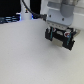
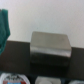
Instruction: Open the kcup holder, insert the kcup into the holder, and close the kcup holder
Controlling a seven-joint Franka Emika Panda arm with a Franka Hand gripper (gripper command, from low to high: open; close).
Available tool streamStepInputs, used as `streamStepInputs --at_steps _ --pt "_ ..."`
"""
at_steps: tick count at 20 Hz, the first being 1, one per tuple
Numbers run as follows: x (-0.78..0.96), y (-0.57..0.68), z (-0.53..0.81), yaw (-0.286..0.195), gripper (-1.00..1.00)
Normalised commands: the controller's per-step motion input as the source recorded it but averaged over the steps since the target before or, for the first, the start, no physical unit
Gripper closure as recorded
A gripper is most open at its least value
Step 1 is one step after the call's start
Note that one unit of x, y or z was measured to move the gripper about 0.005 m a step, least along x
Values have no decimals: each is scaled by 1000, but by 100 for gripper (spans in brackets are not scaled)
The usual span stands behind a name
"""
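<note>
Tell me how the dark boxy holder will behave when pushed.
The kcup holder looks squat, flat-faced and broad-based, so it should probably slide rather than roll or tip. Its squared shape suggests a rigid shell that won't flex. The top shows a slight sheen, so a grip might slip there.

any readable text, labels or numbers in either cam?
None readable.
Wrist view: red, white and blue patches on an object at the frame edge may be print, too blurred to read.
Wrist view: grey box shows no marking.
Exterior view: gripper shows no legible label.
</note>
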Motion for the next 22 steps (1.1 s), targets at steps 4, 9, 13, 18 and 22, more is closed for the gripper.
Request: streamStepInputs --at_steps 4,9,13,18,22 --pt "-10 172 -216 209 -100" --pt "-102 115 -196 247 -100" --pt "-403 85 -184 251 -100" --pt "-485 194 -85 217 -100" --pt "-428 416 4 130 -100"
